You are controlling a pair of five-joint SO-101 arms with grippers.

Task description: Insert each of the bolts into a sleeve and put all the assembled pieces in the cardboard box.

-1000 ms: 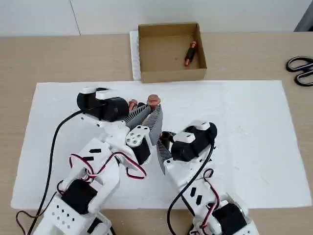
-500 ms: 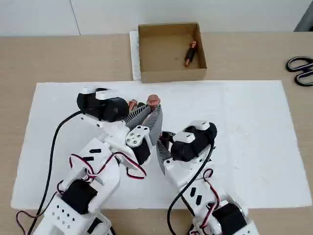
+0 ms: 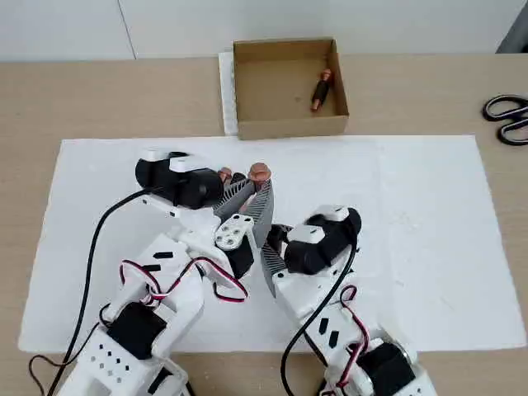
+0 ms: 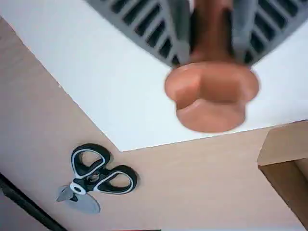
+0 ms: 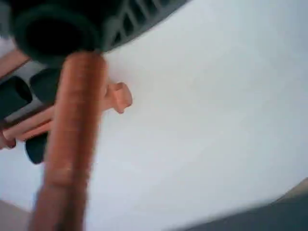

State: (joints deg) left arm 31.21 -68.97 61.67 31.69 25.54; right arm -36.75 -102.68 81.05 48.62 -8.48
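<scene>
Up front, the right gripper hangs over the white mat, clamped on a black sleeve. Meeting it is the threaded shank of a bolt, pinched tight between the grey fingers of the left gripper, head poking out toward the box. The shank reaches the sleeve's mouth; how deep it goes, can't tell. Just beside, loose bolts and spare sleeves lie clustered on the mat. Past the mat's far edge, the cardboard box holds one assembled piece. Scissors lie out on the table.
</scene>
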